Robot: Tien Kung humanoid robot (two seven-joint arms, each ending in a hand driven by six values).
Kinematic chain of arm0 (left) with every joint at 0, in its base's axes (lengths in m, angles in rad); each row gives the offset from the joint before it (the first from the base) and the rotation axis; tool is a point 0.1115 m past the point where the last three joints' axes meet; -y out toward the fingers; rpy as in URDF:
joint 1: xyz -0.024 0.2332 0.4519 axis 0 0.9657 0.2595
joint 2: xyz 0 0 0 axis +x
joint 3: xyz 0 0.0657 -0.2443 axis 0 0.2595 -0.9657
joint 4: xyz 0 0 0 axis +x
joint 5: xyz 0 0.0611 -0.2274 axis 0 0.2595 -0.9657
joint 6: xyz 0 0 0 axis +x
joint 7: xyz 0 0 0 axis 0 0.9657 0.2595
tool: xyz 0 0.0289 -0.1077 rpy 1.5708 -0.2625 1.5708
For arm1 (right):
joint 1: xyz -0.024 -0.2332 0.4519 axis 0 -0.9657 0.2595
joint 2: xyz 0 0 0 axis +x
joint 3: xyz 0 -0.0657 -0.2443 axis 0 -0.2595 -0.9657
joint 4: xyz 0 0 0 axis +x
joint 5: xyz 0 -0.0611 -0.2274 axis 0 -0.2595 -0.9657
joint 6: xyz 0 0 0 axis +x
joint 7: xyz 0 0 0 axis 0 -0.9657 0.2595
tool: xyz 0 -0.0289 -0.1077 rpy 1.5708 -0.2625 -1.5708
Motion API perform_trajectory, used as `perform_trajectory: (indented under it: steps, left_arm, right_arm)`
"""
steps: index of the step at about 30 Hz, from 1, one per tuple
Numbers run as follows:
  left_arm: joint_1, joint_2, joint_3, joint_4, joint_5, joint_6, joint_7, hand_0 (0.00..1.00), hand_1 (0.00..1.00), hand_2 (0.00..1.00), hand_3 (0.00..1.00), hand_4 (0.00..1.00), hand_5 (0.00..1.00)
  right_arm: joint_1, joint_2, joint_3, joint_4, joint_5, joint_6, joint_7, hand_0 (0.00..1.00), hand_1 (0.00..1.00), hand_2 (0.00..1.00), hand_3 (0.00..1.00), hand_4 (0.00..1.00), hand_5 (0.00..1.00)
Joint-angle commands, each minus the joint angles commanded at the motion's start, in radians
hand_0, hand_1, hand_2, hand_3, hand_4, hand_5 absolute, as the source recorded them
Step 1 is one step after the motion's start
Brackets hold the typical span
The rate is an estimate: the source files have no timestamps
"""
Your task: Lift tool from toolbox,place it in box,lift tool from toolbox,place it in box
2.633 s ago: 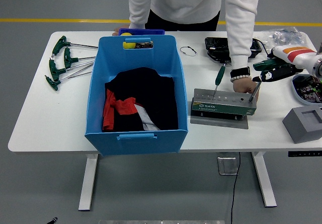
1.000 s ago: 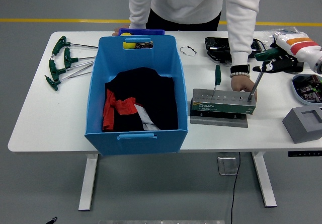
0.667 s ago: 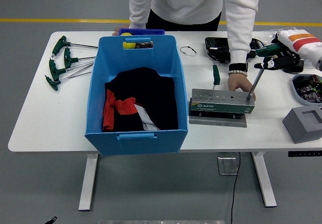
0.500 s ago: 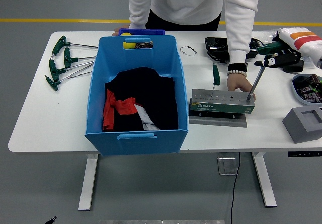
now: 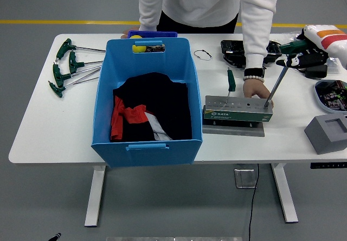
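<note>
A grey-green tool stand (image 5: 237, 111) sits on a metal plate right of the big blue box (image 5: 147, 100). Two T-handle wrenches stand in it. The left wrench (image 5: 230, 82) is upright with a green handle. My right hand (image 5: 300, 57), black fingers at the end of a white arm, is shut on the green handle of the right wrench (image 5: 276, 82), whose steel shaft leans down into the stand's right end. A person's hand (image 5: 255, 89) presses on the stand behind it. My left hand is out of view.
Several green T-handle wrenches (image 5: 68, 66) lie at the table's left. The blue box holds black and red cloth (image 5: 146, 111). A black tray (image 5: 236, 50), a white bowl of parts (image 5: 332, 96) and a grey foam block (image 5: 327, 132) stand at the right.
My right hand has risen up and to the right with the wrench handle, drawing the shaft higher out of the stand. The stand shifted slightly left under the person's hand.
</note>
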Motion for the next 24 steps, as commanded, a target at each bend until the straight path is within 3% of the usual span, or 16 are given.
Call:
perform_trajectory:
  steps: [11, 12, 24]
  left_arm:
    - [0.006, -0.001, -0.037, 0.000, 0.038, 0.002, 0.007, 0.909, 0.939, 0.930, 0.655, 0.767, 0.557]
    - [0.006, -0.001, -0.041, 0.000, 0.043, 0.002, 0.008, 0.908, 0.937, 0.929, 0.653, 0.768, 0.560]
    - [0.012, -0.001, -0.069, 0.000, 0.072, 0.003, 0.014, 0.907, 0.938, 0.930, 0.654, 0.766, 0.560]
  right_arm:
    - [-0.006, -0.012, 0.007, 0.028, 0.056, -0.004, -0.013, 0.055, 0.002, 0.012, 0.002, 0.792, 0.628]
    - [-0.006, -0.012, 0.009, 0.029, 0.057, -0.004, -0.013, 0.057, 0.002, 0.011, 0.002, 0.747, 0.610]
    - [-0.004, -0.036, 0.033, 0.089, 0.015, 0.001, -0.019, 0.057, 0.002, 0.011, 0.002, 0.714, 0.584]
